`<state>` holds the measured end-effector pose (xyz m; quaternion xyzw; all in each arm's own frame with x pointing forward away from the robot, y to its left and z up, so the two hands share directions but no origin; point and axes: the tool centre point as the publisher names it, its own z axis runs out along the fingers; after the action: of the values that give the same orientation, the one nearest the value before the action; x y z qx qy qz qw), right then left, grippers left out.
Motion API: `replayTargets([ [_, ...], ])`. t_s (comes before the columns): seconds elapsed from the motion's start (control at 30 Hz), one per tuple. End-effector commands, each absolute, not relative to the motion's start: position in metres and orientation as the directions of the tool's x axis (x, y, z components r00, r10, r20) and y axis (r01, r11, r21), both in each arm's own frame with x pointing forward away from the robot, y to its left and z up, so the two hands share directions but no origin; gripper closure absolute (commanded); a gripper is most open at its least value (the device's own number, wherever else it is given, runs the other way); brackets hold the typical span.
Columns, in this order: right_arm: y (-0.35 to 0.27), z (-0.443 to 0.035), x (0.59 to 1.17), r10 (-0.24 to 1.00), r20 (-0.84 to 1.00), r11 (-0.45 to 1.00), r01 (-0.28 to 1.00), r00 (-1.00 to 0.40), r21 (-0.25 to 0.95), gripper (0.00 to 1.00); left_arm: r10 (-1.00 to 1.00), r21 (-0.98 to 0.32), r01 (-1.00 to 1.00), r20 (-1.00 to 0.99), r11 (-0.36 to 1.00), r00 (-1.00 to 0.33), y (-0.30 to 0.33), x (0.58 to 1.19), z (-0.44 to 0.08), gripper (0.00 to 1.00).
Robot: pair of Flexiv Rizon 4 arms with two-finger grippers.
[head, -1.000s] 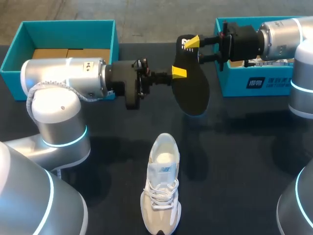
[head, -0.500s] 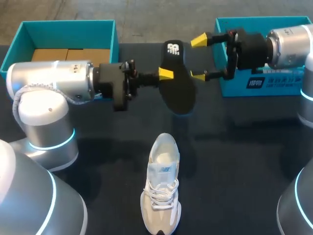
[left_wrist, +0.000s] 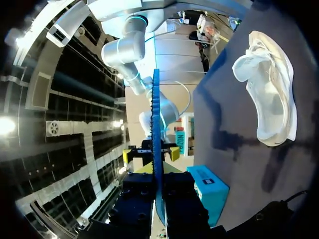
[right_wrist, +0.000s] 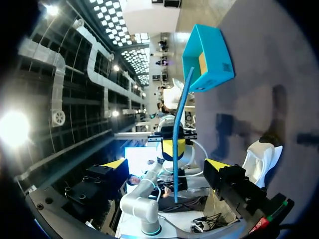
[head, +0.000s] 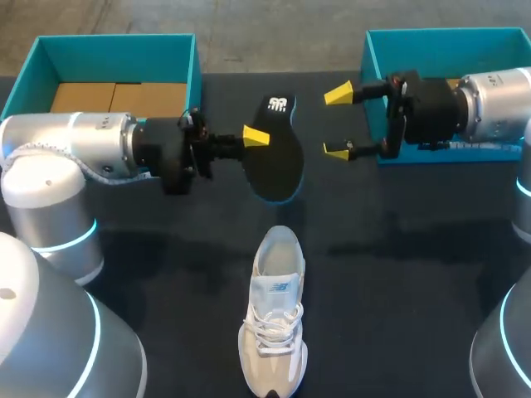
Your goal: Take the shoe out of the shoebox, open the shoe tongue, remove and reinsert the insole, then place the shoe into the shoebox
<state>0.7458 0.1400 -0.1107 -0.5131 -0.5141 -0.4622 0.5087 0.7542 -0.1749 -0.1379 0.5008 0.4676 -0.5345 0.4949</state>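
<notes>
My left pincer (head: 253, 139) is closed on the insole (head: 274, 153). It holds the insole by the long side edge, with one yellow tip showing on the near face and the other hidden behind. In the left wrist view the left pincer (left_wrist: 157, 172) has the insole (left_wrist: 156, 144) standing edge-on between its two fingers, both of them against it.

The insole is black with a white mark at the heel end. It is held clear of the table (head: 415, 290), tilted, with the heel end toward the far side.

My right pincer (head: 337, 121) is wide open and holds nothing. It faces the insole from the opposite side, with a visible gap between its tips and the insole. In the right wrist view the right pincer (right_wrist: 167, 167) has its fingers spread. The insole (right_wrist: 182, 114) appears as a thin line ahead of them, untouched.

The shoe (head: 274, 323) is white and stands upright on its sole on the table. It is nearer me than the insole and apart from it, with the toe toward me and the heel opening toward the far side. It is outside both boxes. It also shows in the left wrist view (left_wrist: 266, 94) and the right wrist view (right_wrist: 261, 159).

The left shoebox (head: 116, 39) is teal and stands at the far left of the table, with brown cardboard (head: 116, 98) inside. The right shoebox (head: 448, 35) is also teal and stands at the far right, partly covered by my right arm.
</notes>
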Motion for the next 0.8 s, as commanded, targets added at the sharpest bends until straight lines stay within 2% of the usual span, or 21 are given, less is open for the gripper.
replayTargets([
  [0.03,0.140,-0.111,0.744,0.059,0.997,0.041,0.998,0.044,-0.046,0.00,-0.055,-0.004,0.997,-0.998,-0.079,-0.008,-0.172,0.755,-0.135,1.00],
  [0.43,0.140,-0.111,0.744,0.059,0.997,0.041,0.998,0.044,-0.046,0.00,-0.055,-0.004,0.997,-0.998,-0.079,-0.008,-0.172,0.755,-0.135,1.00],
  [0.5,0.140,-0.111,0.744,0.059,0.997,0.041,0.998,0.044,-0.046,0.00,-0.068,-0.197,0.977,-0.977,-0.088,-0.203,-0.174,0.761,-0.133,1.00],
  [0.63,0.140,-0.111,0.744,0.059,0.997,0.041,0.998,0.044,-0.046,0.00,-0.057,-0.453,0.886,-0.886,-0.096,-0.459,-0.171,0.765,-0.130,1.00],
  [0.8,0.140,-0.111,0.744,0.059,0.997,0.041,0.998,0.044,-0.046,0.00,-0.050,-0.677,0.729,-0.729,-0.097,-0.683,-0.162,0.761,-0.125,1.00],
])
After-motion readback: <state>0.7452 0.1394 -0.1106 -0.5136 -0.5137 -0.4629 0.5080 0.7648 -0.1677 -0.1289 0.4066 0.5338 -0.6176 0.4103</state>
